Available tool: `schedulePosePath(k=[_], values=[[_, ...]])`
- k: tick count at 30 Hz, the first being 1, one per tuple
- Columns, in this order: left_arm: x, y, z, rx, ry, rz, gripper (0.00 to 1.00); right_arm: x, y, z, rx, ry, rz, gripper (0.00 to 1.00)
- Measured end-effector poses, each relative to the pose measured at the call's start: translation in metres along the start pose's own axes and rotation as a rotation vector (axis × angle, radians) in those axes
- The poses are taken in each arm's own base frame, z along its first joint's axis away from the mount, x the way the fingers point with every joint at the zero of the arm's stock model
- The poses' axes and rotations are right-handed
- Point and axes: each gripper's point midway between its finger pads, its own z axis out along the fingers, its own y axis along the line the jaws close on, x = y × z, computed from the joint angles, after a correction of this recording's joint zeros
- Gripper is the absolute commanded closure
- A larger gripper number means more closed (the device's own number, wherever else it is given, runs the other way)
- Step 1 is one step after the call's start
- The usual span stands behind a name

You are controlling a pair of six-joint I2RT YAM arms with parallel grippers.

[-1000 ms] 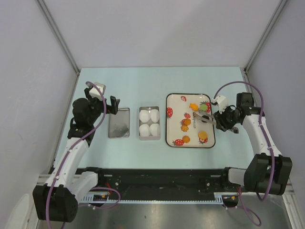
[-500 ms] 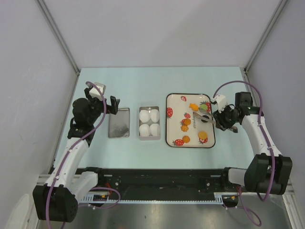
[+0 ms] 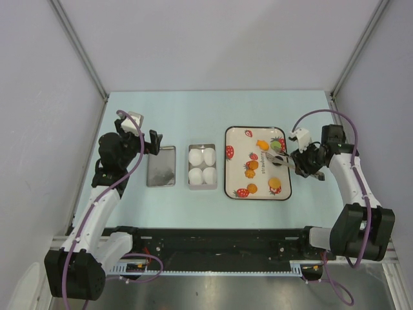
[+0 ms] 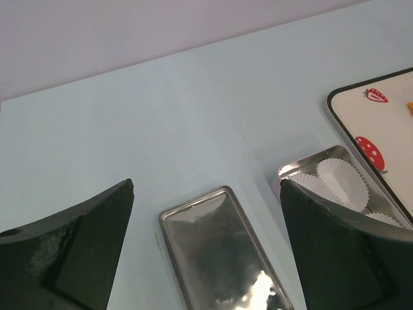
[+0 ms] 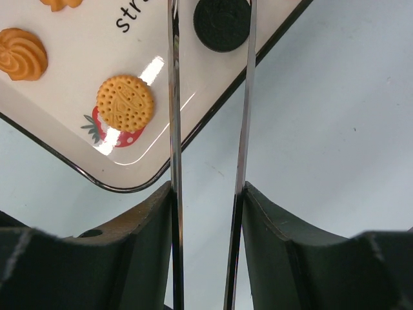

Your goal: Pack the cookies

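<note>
The cookies lie on a white fruit-print tray (image 3: 233,169). In the right wrist view a black cookie (image 5: 222,23) lies between two thin metal tong blades (image 5: 173,97), with a round orange cookie (image 5: 125,103) and an orange swirl cookie (image 5: 22,53) to its left. From above, the black cookie (image 3: 276,162) is at the tong tips and a green cookie (image 3: 273,146) lies just behind it. My right gripper (image 3: 298,163) (image 5: 208,190) is part open around the tongs, whose blades stand apart. My left gripper (image 3: 153,143) (image 4: 206,194) is open and empty above a flat metal lid (image 4: 219,252).
A metal tin (image 3: 201,165) with several white paper cups (image 4: 342,181) stands between the lid (image 3: 161,166) and the tray. The tray's black rim (image 5: 213,110) runs under the tongs. Grey walls stand on three sides.
My right arm has shifted slightly, bringing the tong tips around the black cookie. The left arm has not moved.
</note>
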Motion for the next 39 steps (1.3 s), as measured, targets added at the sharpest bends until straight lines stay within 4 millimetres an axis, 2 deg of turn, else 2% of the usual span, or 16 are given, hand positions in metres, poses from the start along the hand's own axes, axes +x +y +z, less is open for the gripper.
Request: schedulePosePath(k=[19,39], values=[[0.001,0.0,0.0,0.0,0.002,-0.001,0.0,0.024,-0.002,-0.016,-0.025,0.01,0.068,0.5],[0.001,0.0,0.0,0.0,0.002,0.0,0.0,0.024,-0.004,-0.017,-0.025,-0.001,0.07,0.5]])
